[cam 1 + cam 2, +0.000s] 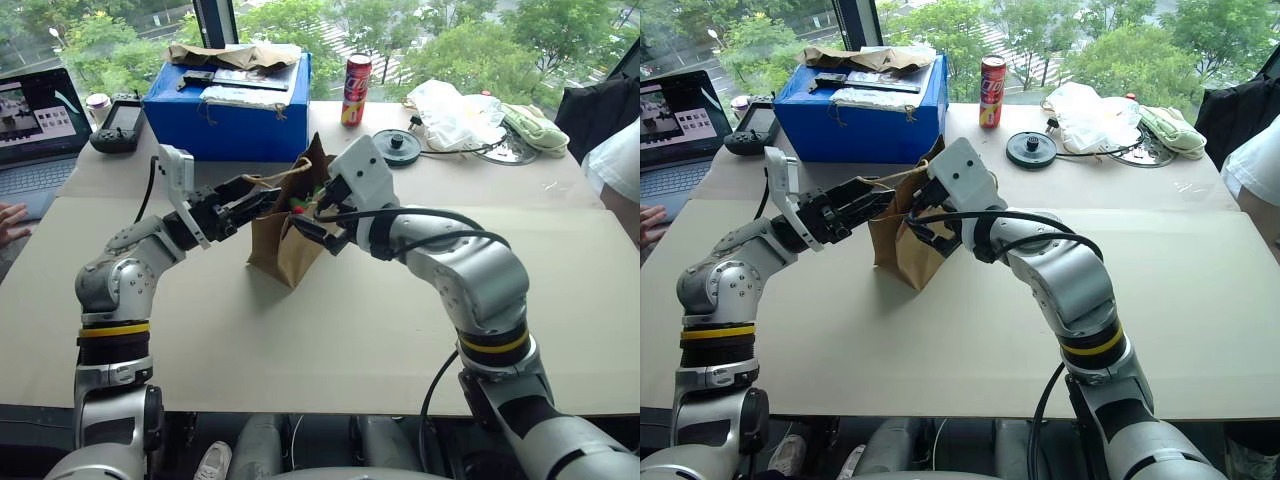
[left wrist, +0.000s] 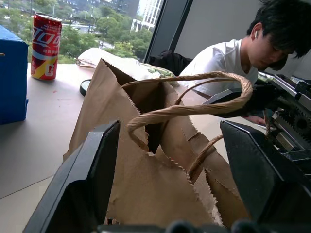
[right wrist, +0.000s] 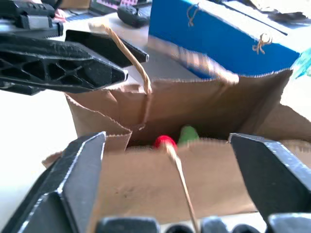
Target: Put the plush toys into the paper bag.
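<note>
Right wrist view looks along the right gripper (image 3: 167, 179), whose two black fingers (image 3: 73, 179) stand spread wide with nothing clamped. Between them, just ahead, is the near wall of the paper bag (image 3: 194, 107), its mouth open. Down inside that mouth sit the plush toys: the red chili-shaped toy (image 3: 164, 141) and, touching it on one side, the green toy (image 3: 188, 134), both low behind the bag's front edge and largely hidden. A thin string handle (image 3: 182, 187) runs from the bag's rim toward the camera between the fingers. Beyond the far rim of the bag the left gripper's dark fingers point in from the side, spread apart, with another handle loop hanging beside their tips.

From the left wrist, the left gripper (image 2: 167, 170) is likewise wide open and grips nothing; the bag's torn, saw-toothed side edge stands between its fingers, and a handle loop (image 2: 194, 104) arcs over the gap without either finger pressing it. Past the bag are a red can (image 2: 45, 46), a blue box (image 2: 12, 80) and a seated person in a white shirt (image 2: 221, 60).

Seen from the head, the bag (image 1: 285, 245) stands upright on the tan table (image 1: 300, 340), with the left gripper at one side of its mouth and the right gripper at the other.
</note>
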Motion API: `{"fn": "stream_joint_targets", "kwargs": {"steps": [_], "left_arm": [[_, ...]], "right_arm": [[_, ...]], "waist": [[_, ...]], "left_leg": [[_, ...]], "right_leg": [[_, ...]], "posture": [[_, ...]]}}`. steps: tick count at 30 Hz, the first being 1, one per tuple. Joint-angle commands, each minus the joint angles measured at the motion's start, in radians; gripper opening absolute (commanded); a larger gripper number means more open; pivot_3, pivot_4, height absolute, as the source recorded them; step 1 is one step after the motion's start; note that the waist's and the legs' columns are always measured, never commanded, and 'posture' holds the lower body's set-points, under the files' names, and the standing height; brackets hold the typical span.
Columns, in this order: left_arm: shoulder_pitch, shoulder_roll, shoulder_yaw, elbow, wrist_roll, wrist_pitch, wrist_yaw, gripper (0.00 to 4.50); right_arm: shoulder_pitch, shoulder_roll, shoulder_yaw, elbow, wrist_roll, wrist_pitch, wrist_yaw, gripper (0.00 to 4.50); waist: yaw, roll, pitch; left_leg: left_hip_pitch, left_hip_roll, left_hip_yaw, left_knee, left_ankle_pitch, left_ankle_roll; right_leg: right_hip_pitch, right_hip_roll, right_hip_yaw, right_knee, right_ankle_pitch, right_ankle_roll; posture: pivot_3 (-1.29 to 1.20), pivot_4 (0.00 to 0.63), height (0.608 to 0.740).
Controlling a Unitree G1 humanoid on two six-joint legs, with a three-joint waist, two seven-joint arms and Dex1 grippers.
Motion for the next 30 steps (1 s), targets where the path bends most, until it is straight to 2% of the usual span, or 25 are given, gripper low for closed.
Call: {"fn": "stream_joint_targets", "kwargs": {"steps": [1,6,9,13,17,21,23,30], "left_arm": [[0.036,0.055,0.069,-0.081,-0.07,0.051,0.0,4.48],[0.122,0.113,0.1,-0.045,-0.058,0.044,-0.024,4.48],[0.175,0.129,0.092,-0.033,-0.023,0.009,-0.041,4.48],[0.225,0.128,0.057,-0.037,0.03,-0.055,-0.062,4.5],[0.257,0.132,0.012,-0.043,0.078,-0.111,-0.087,4.5],[0.255,0.142,-0.018,-0.037,0.113,-0.152,-0.114,4.5],[0.253,0.15,-0.047,-0.028,0.141,-0.183,-0.136,4.5],[0.222,0.149,-0.097,0.002,0.183,-0.241,-0.183,4.5]], "right_arm": [[0.014,-0.095,-0.175,-0.069,0.11,-0.033,0.119,4.5],[0.039,-0.217,-0.285,-0.104,0.244,-0.029,0.247,4.5],[0.054,-0.25,-0.291,-0.122,0.312,-0.009,0.291,4.5],[0.086,-0.275,-0.241,-0.139,0.34,-0.022,0.303,3.5],[0.116,-0.29,-0.176,-0.159,0.359,-0.031,0.323,2.1],[0.117,-0.269,-0.014,-0.086,0.256,-0.046,0.249,0.63],[0.094,-0.227,0.054,-0.012,0.188,-0.065,0.188,0.08],[0.012,-0.122,0.144,0.168,0.048,-0.109,0.086,0.08]], "waist": [[0.0,0.0,0.0],[0.0,0.0,0.0],[-0.004,0.0,0.0],[0.0,0.0,0.0],[0.004,0.0,0.0],[0.003,0.0,0.0],[-0.001,0.0,0.0],[0.001,0.0,0.0]], "left_leg": [[0.0,0.0,0.0,0.0,0.0,0.0],[0.001,0.0,0.0,-0.001,0.0,0.0],[0.001,0.0,0.0,-0.001,0.0,0.0],[0.001,0.001,0.0,-0.001,0.0,0.0],[0.001,0.0,0.001,-0.001,0.0,0.0],[0.0,0.001,0.0,-0.001,0.0,0.0],[0.0,0.001,0.001,-0.001,0.0,0.0],[0.0,0.0,0.001,-0.002,0.0,0.0]], "right_leg": [[0.0,0.0,0.0,0.0,0.0,0.0],[0.0,-0.001,0.0,-0.003,0.0,0.0],[0.0,0.0,0.0,-0.003,0.0,0.0],[0.0,0.0,0.0,-0.003,0.0,-0.001],[0.0,-0.002,0.0,-0.005,0.0,-0.001],[0.001,-0.001,-0.001,-0.007,0.0,-0.001],[0.001,-0.001,0.0,-0.007,0.0,-0.001],[0.0,-0.001,-0.001,-0.006,0.0,-0.002]], "posture": [[0.0,0.15,0.739],[0.0,0.15,0.739],[0.0,0.15,0.739],[0.0,0.15,0.739],[0.0,0.15,0.739],[0.0,0.15,0.739],[0.0,0.15,0.739],[0.0,0.15,0.739]]}}
